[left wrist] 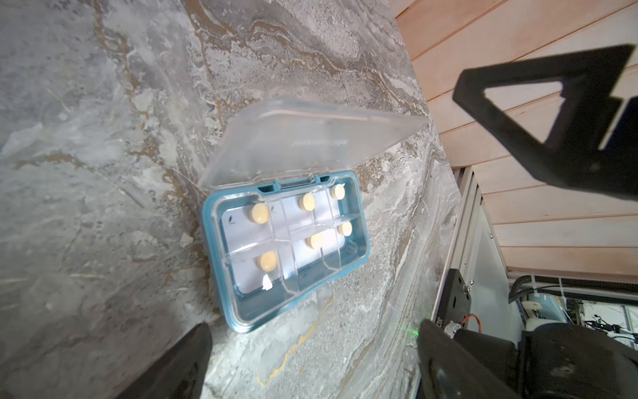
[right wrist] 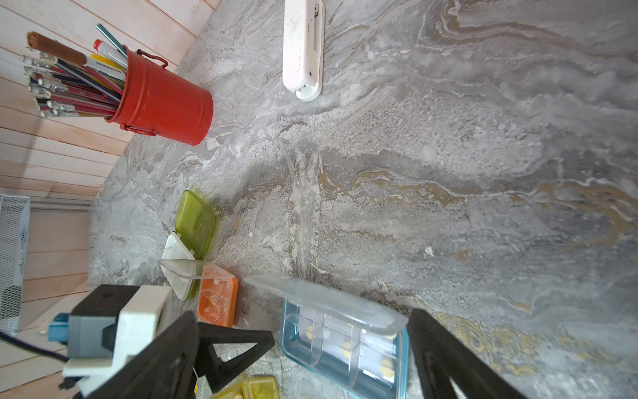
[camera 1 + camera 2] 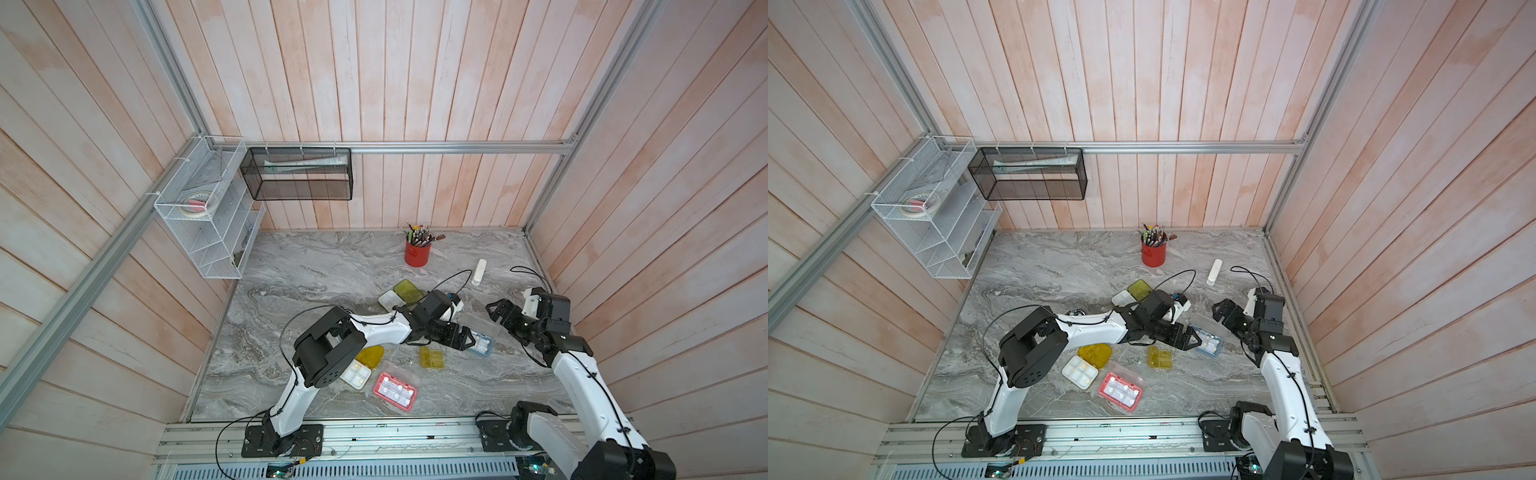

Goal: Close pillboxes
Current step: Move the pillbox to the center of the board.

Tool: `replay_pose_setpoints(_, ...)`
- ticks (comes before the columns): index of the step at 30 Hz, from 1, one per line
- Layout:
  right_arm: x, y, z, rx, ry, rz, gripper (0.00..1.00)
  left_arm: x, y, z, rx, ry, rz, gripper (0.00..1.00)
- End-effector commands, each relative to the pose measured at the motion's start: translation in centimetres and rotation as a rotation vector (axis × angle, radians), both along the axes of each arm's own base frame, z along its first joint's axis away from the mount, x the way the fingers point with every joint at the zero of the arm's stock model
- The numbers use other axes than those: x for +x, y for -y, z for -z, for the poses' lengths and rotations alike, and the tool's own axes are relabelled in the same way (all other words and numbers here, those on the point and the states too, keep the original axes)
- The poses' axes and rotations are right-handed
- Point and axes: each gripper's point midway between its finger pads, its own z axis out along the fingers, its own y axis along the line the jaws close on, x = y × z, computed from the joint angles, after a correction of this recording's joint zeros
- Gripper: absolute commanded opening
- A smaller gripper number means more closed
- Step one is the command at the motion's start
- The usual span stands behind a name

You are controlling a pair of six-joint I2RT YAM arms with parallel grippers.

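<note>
The light blue pillbox (image 3: pixel 482 345) is found on the grey marbled worktop (image 3: pixel 311 270) near its right edge, about midway between the far and near edges. Its clear lid (image 1: pixel 310 145) is seen raised and tilted back from the hinge, not shut. Pale round tablets (image 1: pixel 260 212) are visible in its compartments. The left hand (image 3: pixel 471 338) is held wide open at the end of the box that faces the worktop's middle, and nothing is gripped. Whether a finger touches the box cannot be told. The right hand (image 3: pixel 495 306) is likewise spread open and empty, poised above the worktop just beyond the raised lid, on the far-edge side.

Near the middle of the near edge, the pink-red pillbox (image 3: pixel 395 390) is laid open, its clear lid folded back. To the left of it, the yellow pillbox (image 3: pixel 357 374) is opened flat, its amber lid partly covered by the left arm. The small olive pillbox (image 3: pixel 432 358) is placed between the pink-red and light blue ones; the state of its lids cannot be made out. Farther back, the lime-olive pillbox (image 3: pixel 408 290) is spread open. Just beside it, the orange pillbox (image 2: pixel 217 302) is shown in the right wrist view with its clear lid up. A red cup (image 3: pixel 417 253) of pencils is set by the far edge, and a white stick (image 3: pixel 479 272) is laid nearer the right edge.
</note>
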Motion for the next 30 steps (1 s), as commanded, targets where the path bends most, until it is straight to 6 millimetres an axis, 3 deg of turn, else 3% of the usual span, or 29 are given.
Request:
replay_pose_setpoints(1, -0.7, 0.3, -0.3, 0.004, -0.023, 0.026, 0.97, 0.0, 0.4, 1.1, 0.004, -0.016, 0.007, 0.95)
replay_pose_setpoints(14, -1.3, 0.8, -1.1, -0.009, -0.012, 0.039, 0.97, -0.7, 1.6, 1.3, -0.025, -0.033, 0.044, 0.95)
replay_pose_setpoints(24, 0.1, 0.8, -1.4, 0.004, 0.004, 0.014, 0.97, -2.5, 2.8, 1.8, -0.036, -0.058, 0.077, 0.95)
replay_pose_setpoints(30, 1.2, 0.1, -2.4, 0.049, 0.049, -0.028, 0.97, -2.7, 2.0, 1.5, -0.027, -0.048, 0.071, 0.94)
